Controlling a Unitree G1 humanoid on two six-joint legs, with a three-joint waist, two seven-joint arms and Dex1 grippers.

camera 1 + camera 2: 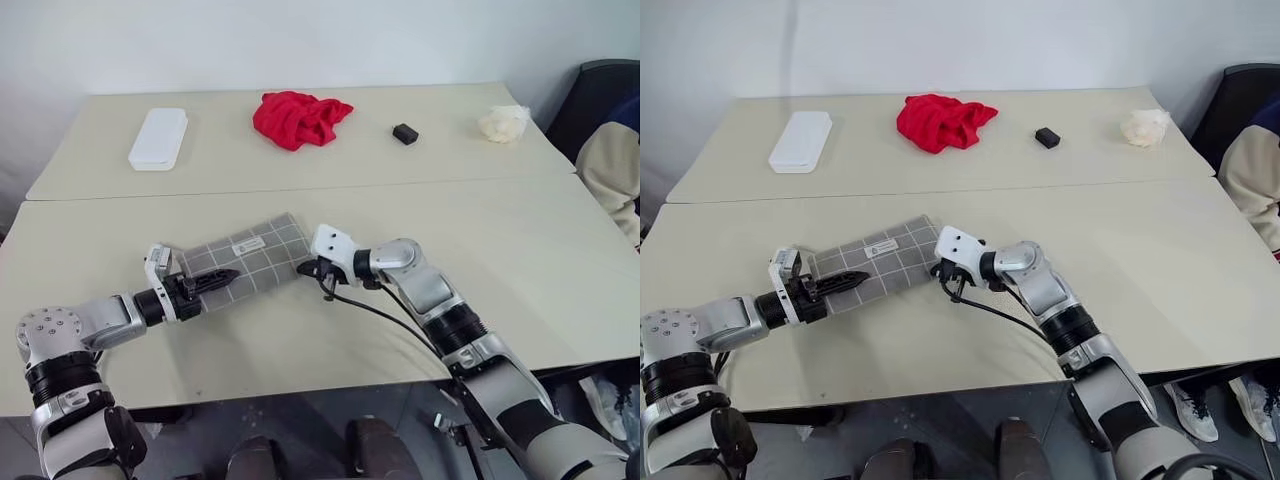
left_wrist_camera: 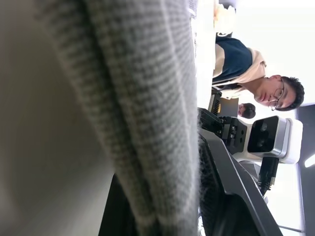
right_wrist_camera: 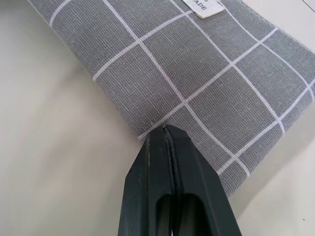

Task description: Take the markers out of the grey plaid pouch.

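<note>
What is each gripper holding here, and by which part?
Left gripper clamps the grey plaid pouch at its left end; right gripper is shut, touching its edge, holding nothing.

We see scene from head, two eyes side by side, looking forward and down over table (image 1: 560,270); both share pouch (image 1: 255,258) and both arms. Left wrist camera sits pressed close against pouch (image 2: 147,98) fabric, facing across toward right wrist and person (image 2: 246,73) beyond. Right wrist camera looks down along its fingers (image 3: 172,191), close over pouch (image 3: 206,78) corner.
</note>
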